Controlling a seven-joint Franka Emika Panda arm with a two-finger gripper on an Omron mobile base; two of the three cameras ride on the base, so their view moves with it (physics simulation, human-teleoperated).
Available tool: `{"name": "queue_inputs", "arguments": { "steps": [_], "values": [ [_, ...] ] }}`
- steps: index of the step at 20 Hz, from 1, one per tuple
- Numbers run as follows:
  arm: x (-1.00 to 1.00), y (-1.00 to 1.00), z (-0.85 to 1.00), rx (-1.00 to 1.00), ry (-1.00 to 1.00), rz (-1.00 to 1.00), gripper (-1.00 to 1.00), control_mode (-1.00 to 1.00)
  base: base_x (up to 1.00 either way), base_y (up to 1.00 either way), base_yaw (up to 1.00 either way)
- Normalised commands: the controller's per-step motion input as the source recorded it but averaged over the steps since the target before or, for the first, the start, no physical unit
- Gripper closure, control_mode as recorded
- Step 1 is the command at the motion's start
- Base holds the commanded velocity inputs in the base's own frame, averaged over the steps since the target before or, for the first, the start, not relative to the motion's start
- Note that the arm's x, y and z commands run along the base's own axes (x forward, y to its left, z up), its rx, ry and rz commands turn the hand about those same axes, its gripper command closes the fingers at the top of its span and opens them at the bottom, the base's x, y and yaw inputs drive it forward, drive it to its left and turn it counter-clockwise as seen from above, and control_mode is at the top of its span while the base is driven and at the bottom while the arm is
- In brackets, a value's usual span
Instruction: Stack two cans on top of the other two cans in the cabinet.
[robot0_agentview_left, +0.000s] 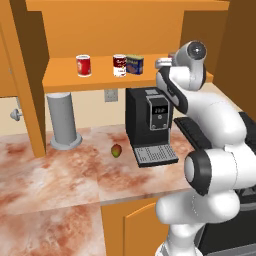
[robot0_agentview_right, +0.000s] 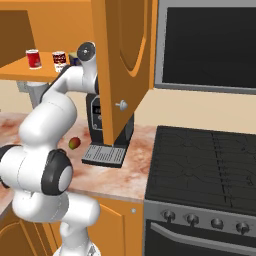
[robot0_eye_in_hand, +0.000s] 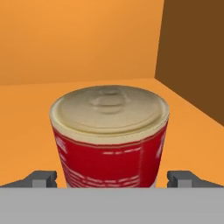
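In the hand view a red can with a pale lid is seen upright on the orange shelf board of the cabinet, close to the shelf's right end where the darker side wall rises. The jaws are spread wide, one dark fingertip at each side of the can, apart from its wall; nothing is pinched. The lower part of this can is hidden behind the gripper's grey body, so its base colour cannot be told. In the left base view only a small reddish bit of it is glimpsed at the right end of the shelf, the rest being hidden by the arm's wrist.

Three more cans are set along the shelf's front edge. A bright red can with a white rim stands alone toward the left. Near the middle a dark red can with a white lower half is placed just beside a squat dark blue can with a yellow label; whether these two touch cannot be told. In the right base view the blue can is largely hidden behind the arm.

On the marbled surface below, a black coffee machine stands under the shelf, a grey cylinder toward the left, and a small mango between them. An open cabinet door covers much of the machine in the right base view.
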Motion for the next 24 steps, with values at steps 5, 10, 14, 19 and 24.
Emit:
{"name": "queue_inputs", "arguments": {
  "steps": [5,10,14,19,24],
  "values": [
    [0.14,-0.04,-0.02,0.0,0.0,0.0,-1.0,-1.0,0.0,0.0,0.0],
    [0.0,-0.04,-0.07,0.0,0.0,0.01,1.0,-1.0,0.0,0.0,0.0],
    [0.0,0.0,-0.01,0.0,-0.04,0.08,1.0,-1.0,0.0,0.0,0.0],
    [-0.22,0.08,0.1,0.0,-0.19,0.12,1.0,-1.0,0.0,0.0,0.0],
    [-0.24,0.16,0.2,-0.03,-0.09,0.17,1.0,-1.0,0.0,0.0,0.0]
  ]
}}
